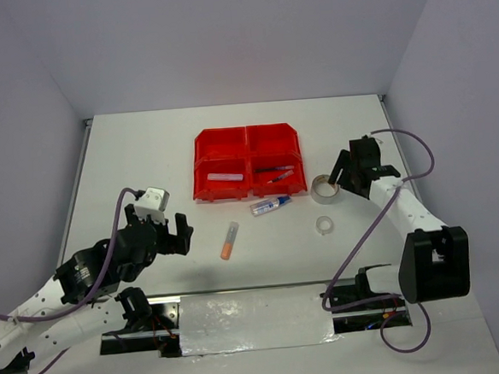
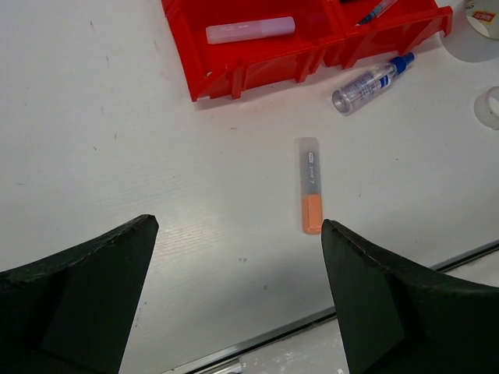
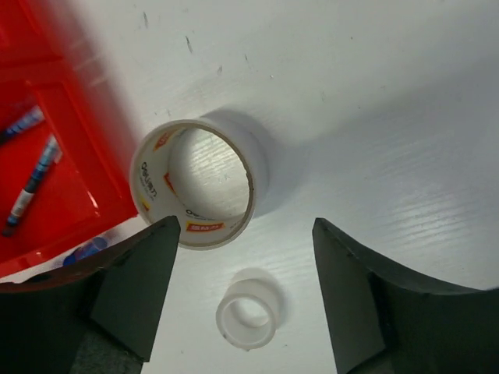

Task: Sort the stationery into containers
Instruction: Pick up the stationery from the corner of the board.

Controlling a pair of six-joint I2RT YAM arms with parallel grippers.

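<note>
Hovering: left gripper (image 2: pixel 238 224) wide, orange highlighter (image 2: pixel 310 187) at 2 o'clock | right gripper (image 3: pixel 245 222) wide, large tape roll (image 3: pixel 256 164) at 11 o'clock

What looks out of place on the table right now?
Nothing is spilled or broken. Four items lie loose outside the red bins: the orange highlighter, the glue tube, the large tape roll and the small tape roll.

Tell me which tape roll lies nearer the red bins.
The larger roll, with a printed core, close by the bins' near right corner. The small roll, plain white, lies farther off.
</note>
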